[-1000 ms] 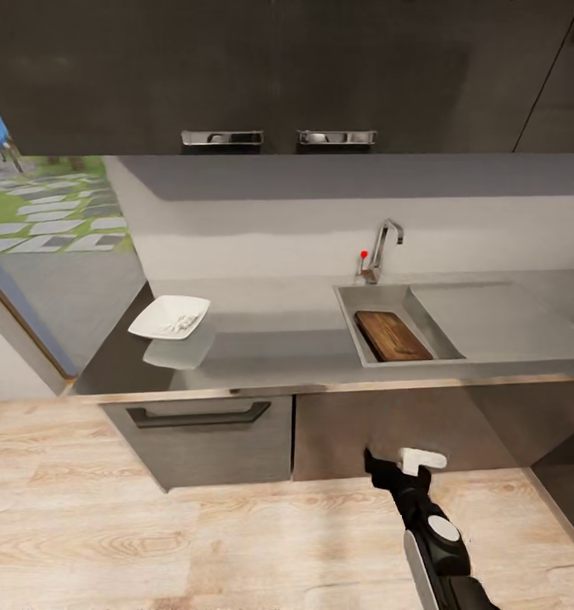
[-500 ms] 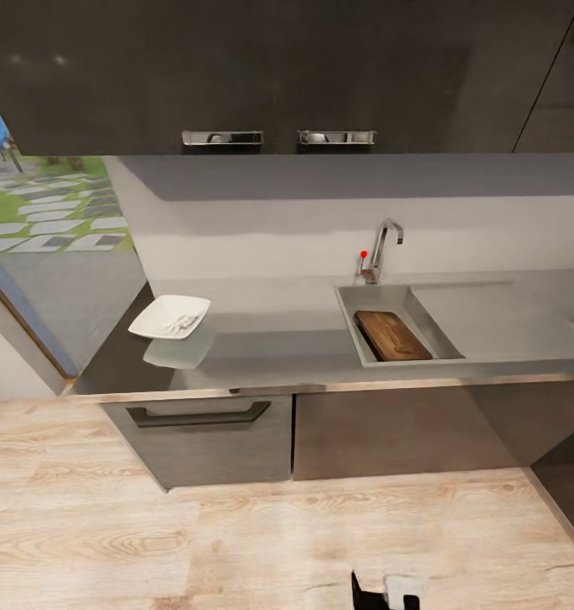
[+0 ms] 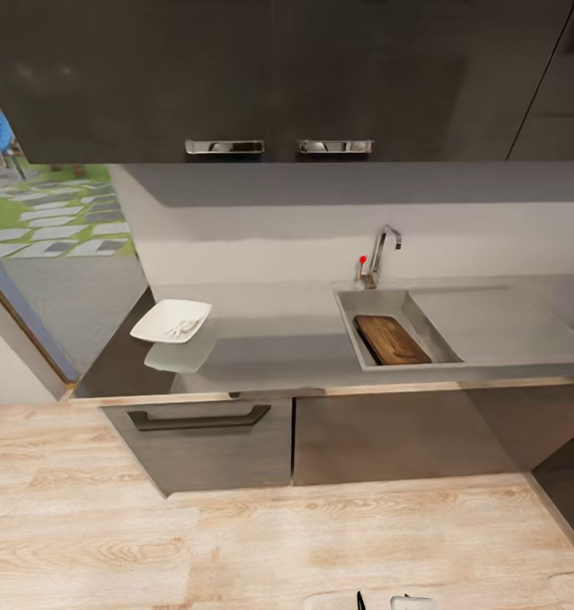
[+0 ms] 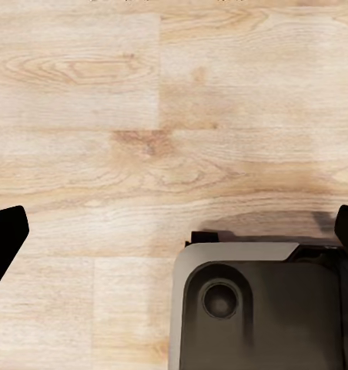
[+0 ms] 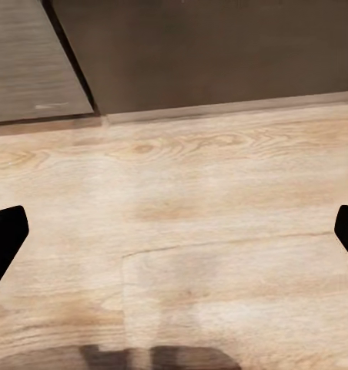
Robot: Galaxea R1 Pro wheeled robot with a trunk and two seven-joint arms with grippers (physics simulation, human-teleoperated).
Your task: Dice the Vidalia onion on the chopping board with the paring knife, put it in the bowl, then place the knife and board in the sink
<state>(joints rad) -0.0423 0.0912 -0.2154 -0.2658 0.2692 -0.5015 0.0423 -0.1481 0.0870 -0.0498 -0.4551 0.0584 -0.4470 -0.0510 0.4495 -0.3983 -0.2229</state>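
The brown chopping board (image 3: pixel 392 339) lies inside the grey sink (image 3: pixel 352 326), under the chrome tap (image 3: pixel 381 252). At the left end of the dark countertop (image 3: pixel 278 352) stands the white bowl (image 3: pixel 169 321), holding small pale bits of diced onion (image 3: pixel 182 325). The paring knife is out of view. My right gripper (image 3: pixel 385 603) peeks in at the bottom edge of the head view, low over the floor. In the right wrist view the right gripper (image 5: pixel 174 231) is open with nothing between its fingers. The left gripper (image 4: pixel 178 227) is likewise open and empty, pointing down at the floor.
Dark wall cabinets with chrome handles (image 3: pixel 224 146) hang above the counter. Below it are a drawer (image 3: pixel 197 417) and cupboard doors. A window (image 3: pixel 41 220) is at the left. Light wood floor (image 3: pixel 236 542) lies before the counter. The robot's base (image 4: pixel 259 308) sits under the left gripper.
My right arm has dropped from in front of the cupboard to the bottom edge of the head view. The camera has shifted slightly. Board and bowl have not moved.
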